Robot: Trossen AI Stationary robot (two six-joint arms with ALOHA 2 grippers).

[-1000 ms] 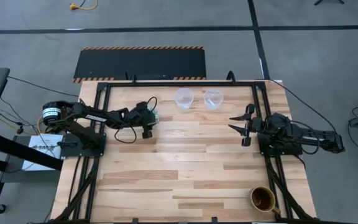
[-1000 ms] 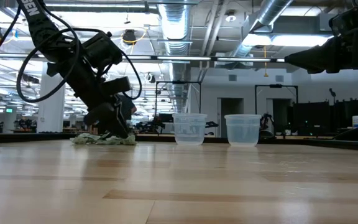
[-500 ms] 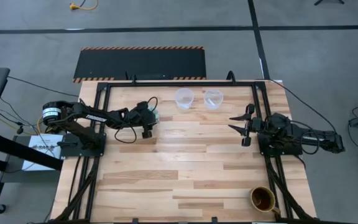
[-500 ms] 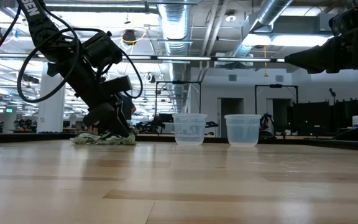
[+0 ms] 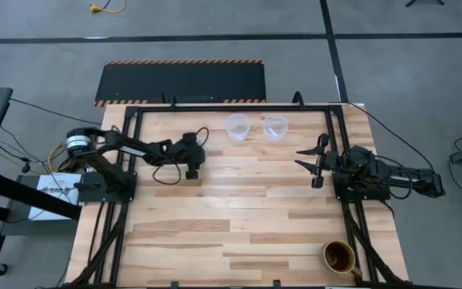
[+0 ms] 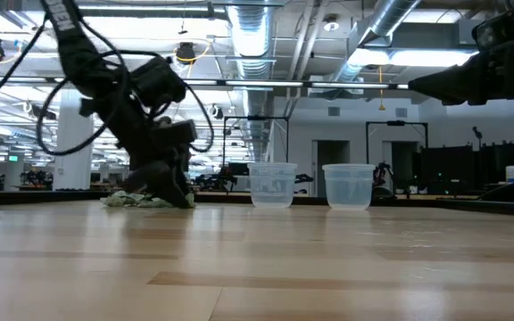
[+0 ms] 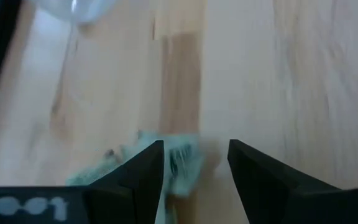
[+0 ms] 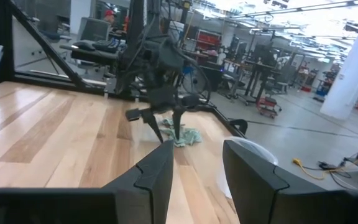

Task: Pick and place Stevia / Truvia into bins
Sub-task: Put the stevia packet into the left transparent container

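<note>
Overhead view: left pincer (image 5: 196, 155) covers the packets; two clear cups (image 5: 238, 126) stand near the desk's (image 5: 239, 209) far edge; right pincer (image 5: 305, 159) waits apart, fingers parted. Low view: green packets (image 6: 132, 200) lie heaped under the left pincer. Left wrist view: fingers open, packets (image 7: 178, 163) between and just past the tips.

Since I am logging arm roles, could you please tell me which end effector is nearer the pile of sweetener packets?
Left. The left end effector is open, down at the sweetener packets; the right end effector waits across the table, beyond both clear cups.
</note>
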